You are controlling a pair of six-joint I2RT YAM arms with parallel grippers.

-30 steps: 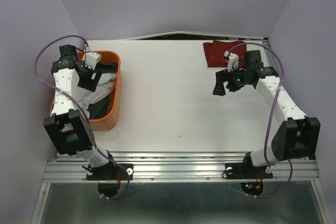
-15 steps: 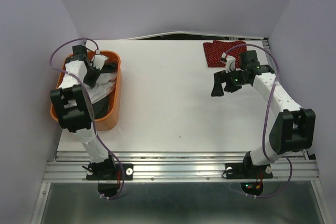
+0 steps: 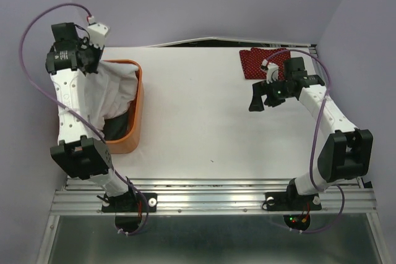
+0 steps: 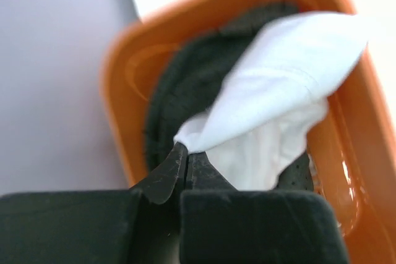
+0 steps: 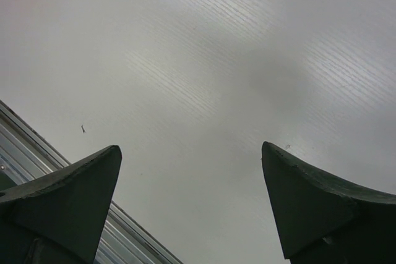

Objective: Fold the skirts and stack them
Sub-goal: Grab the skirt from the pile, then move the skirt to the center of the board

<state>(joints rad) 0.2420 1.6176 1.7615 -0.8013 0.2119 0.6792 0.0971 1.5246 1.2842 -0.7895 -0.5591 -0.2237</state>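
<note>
The white table [image 3: 198,109] carries the orange basket [image 3: 133,135] at its left edge. The dark grey skirt [image 4: 185,85] lies inside it. The white skirt [image 3: 114,88] stretches up out of it, pinched in the clenched left tool [image 4: 184,159]. The red skirt [image 3: 257,61] lies far right, near the released, empty right tool [image 5: 189,146].

Left arm [image 3: 69,100] reared up tall, wrist at far-left, tipped downward. Left gripper [image 4: 185,159] jaws pressed together, pinching edge of white skirt [image 4: 278,85]. Right arm [image 3: 325,112] stretched forward, elbow bent. Right gripper [image 3: 263,102] spread wide, holding nothing, fingertips angled down-left.
</note>
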